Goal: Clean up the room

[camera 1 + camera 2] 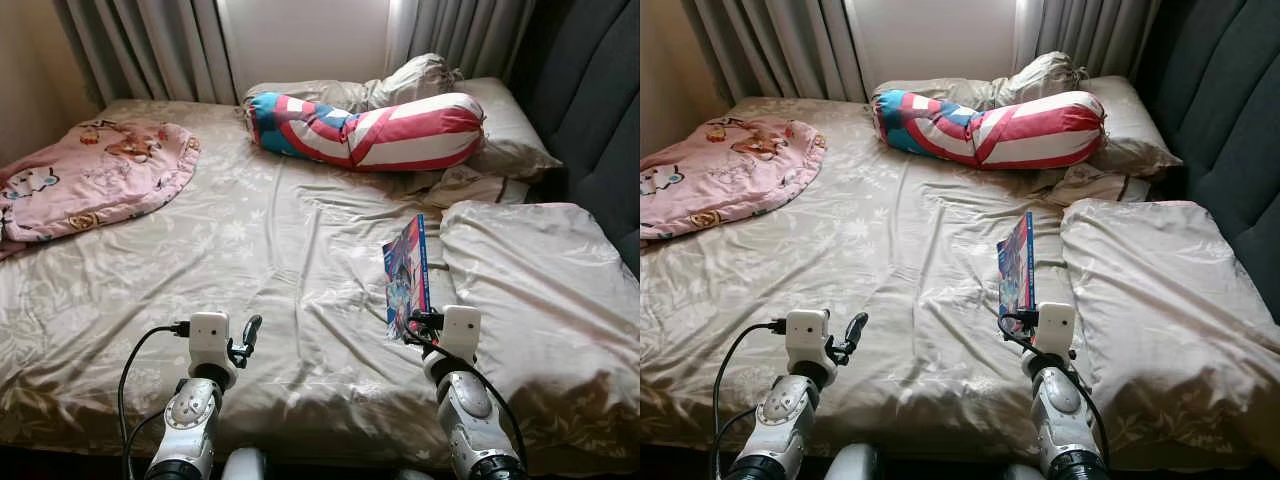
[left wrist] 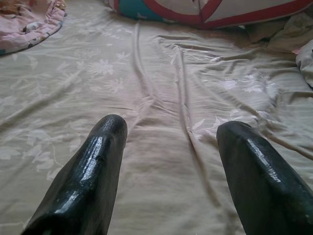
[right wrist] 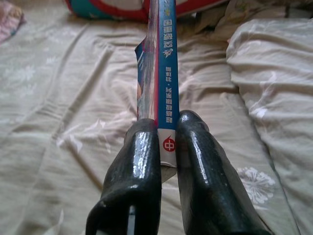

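Standing upright, book (image 3: 165,83) clamped between right pincer (image 3: 167,142) fingers.

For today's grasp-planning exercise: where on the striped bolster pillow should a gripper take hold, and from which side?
Grip the striped bolster pillow near its red-and-white end, by the beige pillow. It lies crosswise, so come from above with jaws spanning its thickness. The left gripper is open and free; the right gripper holds the book.
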Robot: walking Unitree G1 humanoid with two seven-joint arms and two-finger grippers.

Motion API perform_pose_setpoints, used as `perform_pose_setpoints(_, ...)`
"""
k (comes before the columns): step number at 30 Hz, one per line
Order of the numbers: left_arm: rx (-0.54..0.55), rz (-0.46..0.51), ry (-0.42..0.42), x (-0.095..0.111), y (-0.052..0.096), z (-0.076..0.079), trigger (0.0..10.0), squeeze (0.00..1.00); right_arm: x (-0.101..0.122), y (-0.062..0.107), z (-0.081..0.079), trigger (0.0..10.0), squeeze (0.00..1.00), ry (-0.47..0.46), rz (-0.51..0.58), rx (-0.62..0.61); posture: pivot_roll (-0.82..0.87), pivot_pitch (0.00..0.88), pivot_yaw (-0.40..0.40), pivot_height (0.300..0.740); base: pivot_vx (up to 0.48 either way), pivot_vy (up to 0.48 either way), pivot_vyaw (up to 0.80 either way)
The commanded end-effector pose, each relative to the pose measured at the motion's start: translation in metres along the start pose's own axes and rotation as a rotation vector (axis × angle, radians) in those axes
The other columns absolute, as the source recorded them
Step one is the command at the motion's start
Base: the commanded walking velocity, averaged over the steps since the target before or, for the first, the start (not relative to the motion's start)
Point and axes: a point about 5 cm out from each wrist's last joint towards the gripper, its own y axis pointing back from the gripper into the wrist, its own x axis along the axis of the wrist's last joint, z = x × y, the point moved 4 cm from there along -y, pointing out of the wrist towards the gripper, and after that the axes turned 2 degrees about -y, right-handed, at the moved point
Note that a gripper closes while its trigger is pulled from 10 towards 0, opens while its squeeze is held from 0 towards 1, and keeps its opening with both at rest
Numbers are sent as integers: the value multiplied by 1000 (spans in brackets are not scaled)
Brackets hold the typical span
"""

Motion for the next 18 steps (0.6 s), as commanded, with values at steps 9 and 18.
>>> perform_pose_setpoints(9,4,4,8,4,-3,-1,10000,0,15,-4,-4,10000,0,8,59,19,-55,2,-24,626,0,0,0)
perform_pose_setpoints(18,1,0,11,3,-3,-2,10000,0,15,-4,-3,10000,0,7,54,14,-56,3,-25,626,261,0,0)
